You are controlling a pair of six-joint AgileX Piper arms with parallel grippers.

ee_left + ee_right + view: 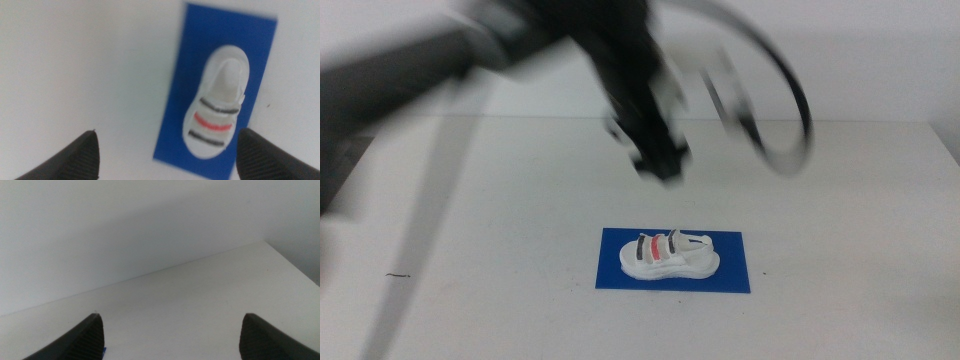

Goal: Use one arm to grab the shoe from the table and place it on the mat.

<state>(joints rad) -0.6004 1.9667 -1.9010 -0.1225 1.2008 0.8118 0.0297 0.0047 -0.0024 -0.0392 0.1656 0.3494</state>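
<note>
The white shoe (670,256) with two dark straps and one red strap lies flat on the blue mat (730,275) in the front middle of the table (520,220). It also shows in the left wrist view (219,100) on the mat (190,75). My left arm comes in from the left, blurred by motion; its gripper (662,163) hangs open and empty well above and behind the shoe. In the left wrist view the jaws stand wide apart with nothing between them. My right gripper (172,340) is open, out of the middle view, and faces bare table and wall.
A black cable (790,120) loops off the left arm to the right of its gripper. A small dark speck (398,274) lies on the table at the front left. The table's back edge meets a plain wall (880,60).
</note>
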